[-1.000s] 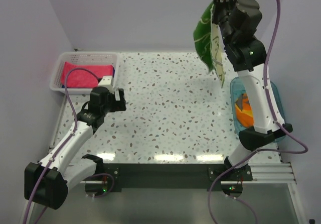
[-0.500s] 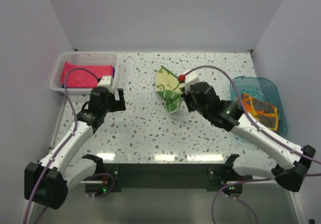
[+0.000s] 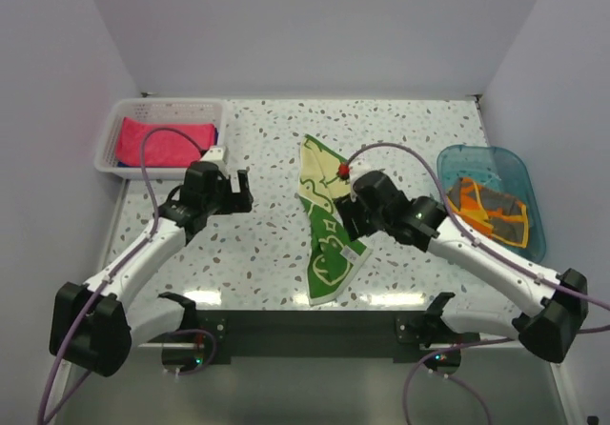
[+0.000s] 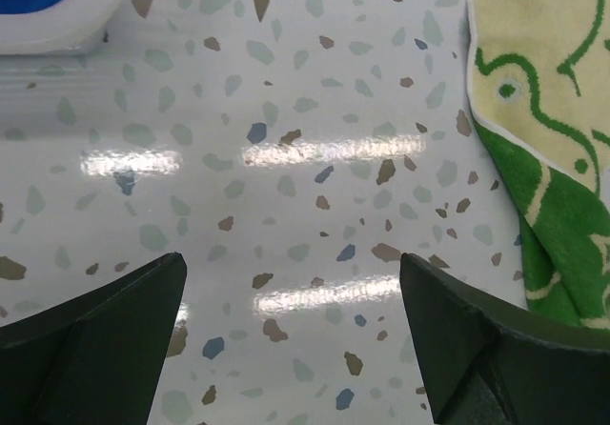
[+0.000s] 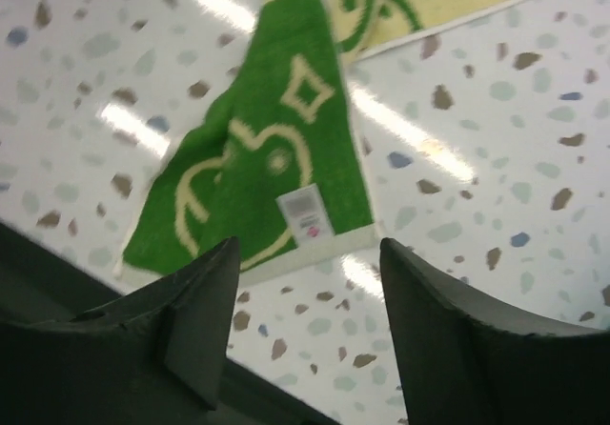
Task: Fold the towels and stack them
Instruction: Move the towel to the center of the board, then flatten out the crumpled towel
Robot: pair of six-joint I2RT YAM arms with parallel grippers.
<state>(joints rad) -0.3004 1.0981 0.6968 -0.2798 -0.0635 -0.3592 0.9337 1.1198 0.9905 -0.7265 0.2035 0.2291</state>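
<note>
Now, from the top, the green towel [image 3: 324, 244] with yellow pattern lies in a long strip on the desk [image 3: 419, 130]. The right claw [image 3: 345, 220] is just beside the green towel, on its right. The left claw [image 3: 235, 192] is near its left side, not touching. The pink towel [image 3: 152, 144] sits in the white basket [image 3: 162, 107], well to the left of the green towel. The grey and orange towel [image 3: 491, 211] sits in the blue tub [image 3: 481, 161], well to its right.

From the left wrist, the left claw [image 4: 291, 282] is wide open and holds nothing. It is left of the green towel [image 4: 543, 158].

From the right wrist, the right claw [image 5: 305, 282] is open and empty too. It hangs over the green towel's [image 5: 276, 158] edge, by a small white tag [image 5: 307, 215].
</note>
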